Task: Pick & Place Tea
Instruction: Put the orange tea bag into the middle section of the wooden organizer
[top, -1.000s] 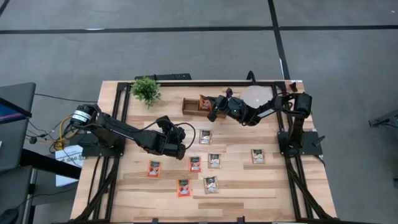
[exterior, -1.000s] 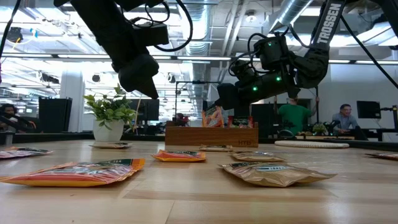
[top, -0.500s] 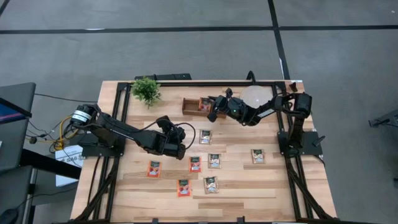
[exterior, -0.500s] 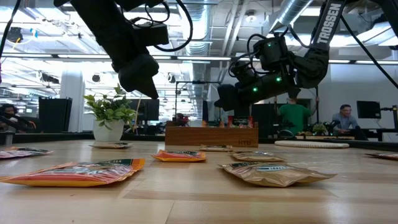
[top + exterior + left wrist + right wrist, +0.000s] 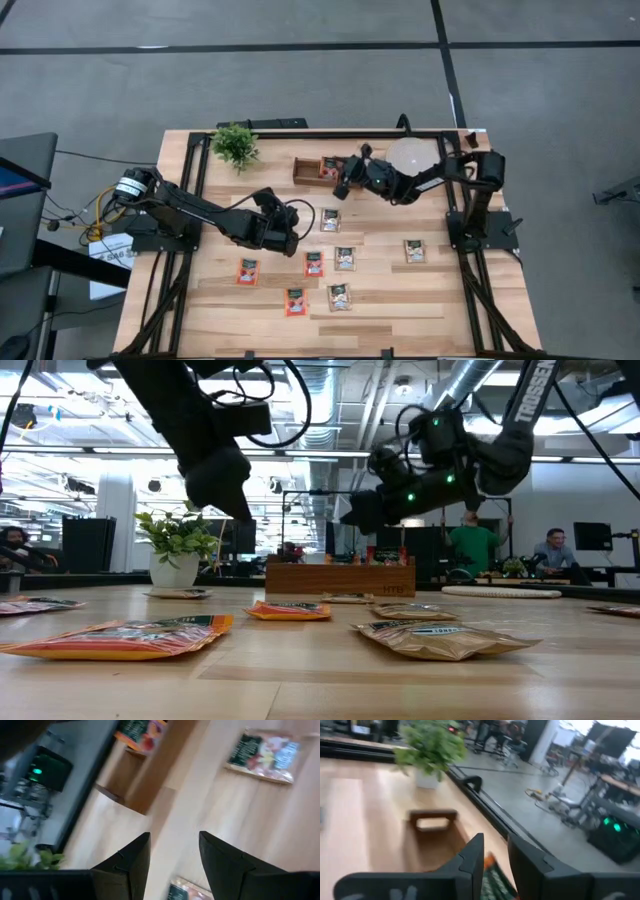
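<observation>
Tea sachet (image 5: 328,167) in tray (image 5: 305,171), beneath right gripper (image 5: 343,178)

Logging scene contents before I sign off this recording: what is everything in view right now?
red-orange tea sachets lying loose: three, red-orange, front-middle of the table
pale tea sachets: five, grey-white, across the table
sachets in the tray: two, red-orange, inside the tray
wooden compartment tray: one, brown, back middle
round disc: one, pale, back right
small potted plant: one, green, back left
wooden table: one, light wood
people: three, in the room behind the table
left gripper: open, empty, above the table left of centre
right gripper: open, empty, over the tray
</observation>
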Controlling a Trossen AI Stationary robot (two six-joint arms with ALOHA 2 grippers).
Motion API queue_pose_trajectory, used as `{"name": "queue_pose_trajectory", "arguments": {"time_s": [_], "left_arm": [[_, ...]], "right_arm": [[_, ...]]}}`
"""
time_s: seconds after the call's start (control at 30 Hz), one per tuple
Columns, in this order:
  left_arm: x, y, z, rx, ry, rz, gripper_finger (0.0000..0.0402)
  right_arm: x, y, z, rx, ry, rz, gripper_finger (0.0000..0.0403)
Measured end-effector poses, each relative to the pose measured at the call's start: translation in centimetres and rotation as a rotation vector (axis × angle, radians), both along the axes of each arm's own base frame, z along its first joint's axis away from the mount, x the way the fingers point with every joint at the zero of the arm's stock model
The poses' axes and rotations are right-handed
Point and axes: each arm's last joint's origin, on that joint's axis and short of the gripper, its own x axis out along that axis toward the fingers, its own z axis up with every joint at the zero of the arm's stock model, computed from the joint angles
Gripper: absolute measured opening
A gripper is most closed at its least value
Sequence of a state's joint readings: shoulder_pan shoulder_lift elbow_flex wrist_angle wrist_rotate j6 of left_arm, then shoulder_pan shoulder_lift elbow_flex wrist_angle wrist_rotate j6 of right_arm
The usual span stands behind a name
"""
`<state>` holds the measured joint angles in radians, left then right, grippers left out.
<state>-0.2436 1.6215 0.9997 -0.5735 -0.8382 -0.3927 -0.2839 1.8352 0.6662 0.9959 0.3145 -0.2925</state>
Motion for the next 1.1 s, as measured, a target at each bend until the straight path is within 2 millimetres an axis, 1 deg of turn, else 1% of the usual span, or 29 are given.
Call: {"name": "queue_pose_trajectory", "arguments": {"time_s": [0.17, 0.27, 0.37, 0.5, 0.6, 0.7, 0.83, 0.93, 1.03, 1.1], "left_arm": [[-0.1, -0.4, -0.5, -0.153, 0.055, -0.072, 0.0162], [-0.6, -0.6, -1.4, -0.260, 0.102, -0.105, 0.0162], [-1.1, -0.9, -2.1, -0.353, 0.127, -0.109, 0.0162], [-1.7, -1.6, -2.8, -0.398, 0.129, -0.096, 0.0162], [-2.2, -2.5, -3.0, -0.411, 0.125, -0.096, 0.0162], [-2.6, -3.6, -3.1, -0.421, 0.125, -0.103, 0.0162], [-3.4, -5.0, -3.1, -0.419, 0.140, -0.122, 0.0162], [-4.0, -6.3, -3.1, -0.364, 0.134, -0.156, 0.0162], [-4.6, -7.5, -2.9, -0.290, 0.084, -0.173, 0.0162], [-5.0, -8.1, -2.6, -0.274, 0.051, -0.180, 0.0162]], "right_arm": [[0.4, 3.6, 1.5, -0.060, 0.070, 0.118, 0.0079], [0.1, 6.0, 2.8, -0.057, 0.110, 0.195, 0.0079], [-0.6, 8.7, 3.6, -0.039, 0.178, 0.282, 0.0079], [-1.7, 12.2, 4.0, 0.046, 0.241, 0.408, 0.0079], [-2.1, 14.2, 3.9, 0.152, 0.249, 0.502, 0.0079], [-2.4, 15.5, 3.6, 0.239, 0.252, 0.521, 0.0079], [-2.1, 16.4, 2.7, 0.287, 0.282, 0.519, 0.0079], [-0.4, 17.0, 2.8, 0.298, 0.291, 0.531, 0.0079], [1.3, 17.3, 1.9, 0.305, 0.382, 0.521, 0.0079], [2.4, 17.5, 1.7, 0.301, 0.434, 0.513, 0.0079]]}}
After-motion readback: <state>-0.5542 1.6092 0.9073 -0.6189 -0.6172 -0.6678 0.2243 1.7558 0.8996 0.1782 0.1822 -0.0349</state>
